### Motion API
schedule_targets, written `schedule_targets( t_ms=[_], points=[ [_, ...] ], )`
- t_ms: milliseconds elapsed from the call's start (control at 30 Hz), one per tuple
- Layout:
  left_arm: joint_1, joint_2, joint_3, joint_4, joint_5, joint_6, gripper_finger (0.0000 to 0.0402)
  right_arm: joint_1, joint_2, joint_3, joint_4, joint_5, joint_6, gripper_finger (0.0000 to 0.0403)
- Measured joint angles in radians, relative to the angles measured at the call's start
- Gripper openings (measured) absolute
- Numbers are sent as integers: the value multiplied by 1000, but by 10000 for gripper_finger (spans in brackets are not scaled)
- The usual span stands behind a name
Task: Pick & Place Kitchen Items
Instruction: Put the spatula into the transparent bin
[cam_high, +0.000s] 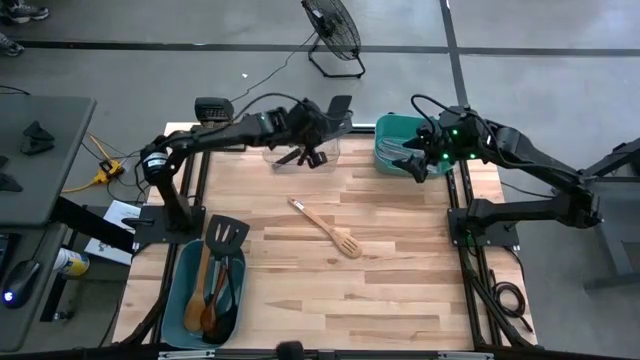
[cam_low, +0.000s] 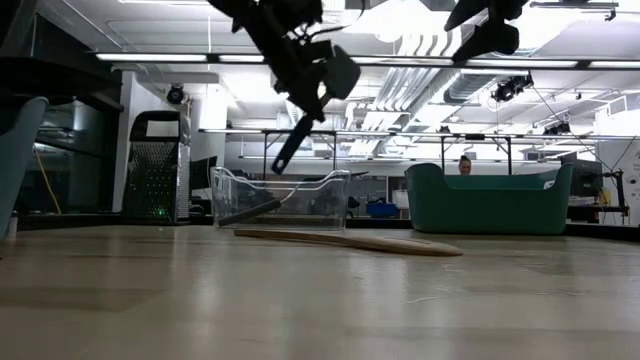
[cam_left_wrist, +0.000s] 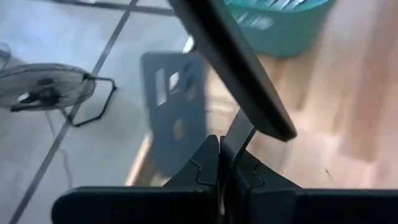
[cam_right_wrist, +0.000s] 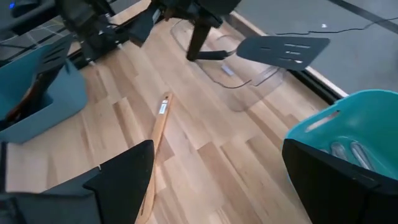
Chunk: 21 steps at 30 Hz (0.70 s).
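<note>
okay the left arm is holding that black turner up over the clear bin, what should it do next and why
Probably lower a little, then open. The left gripper is shut on the black slotted turner, which hangs tilted above the clear bin with its handle end over the opening, not yet inside.

Bright overhead strip lighting; left wrist view blurred.

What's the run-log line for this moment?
left hand: shut on black turner, over clear bin | right hand: open, over green tub | wooden spatula: mid-table
</note>
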Motion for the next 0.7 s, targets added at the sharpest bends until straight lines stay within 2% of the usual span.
schedule_targets(
  t_ms=[67,133,200,333,500,700],
  points=[
    [43,0,0,-22,46,48,0,0,0,0,0,8,1,349],
    [91,0,0,-50,168,116,0,0,0,0,0,20,19,349],
    [132,0,0,-76,246,165,0,0,0,0,0,24,28,349],
    [193,12,1,-109,295,274,0,0,0,0,0,34,52,349],
    [246,18,1,-164,437,409,0,0,0,0,0,51,76,349],
    [274,56,1,-207,513,494,0,0,0,0,2,51,86,349]
  ],
)
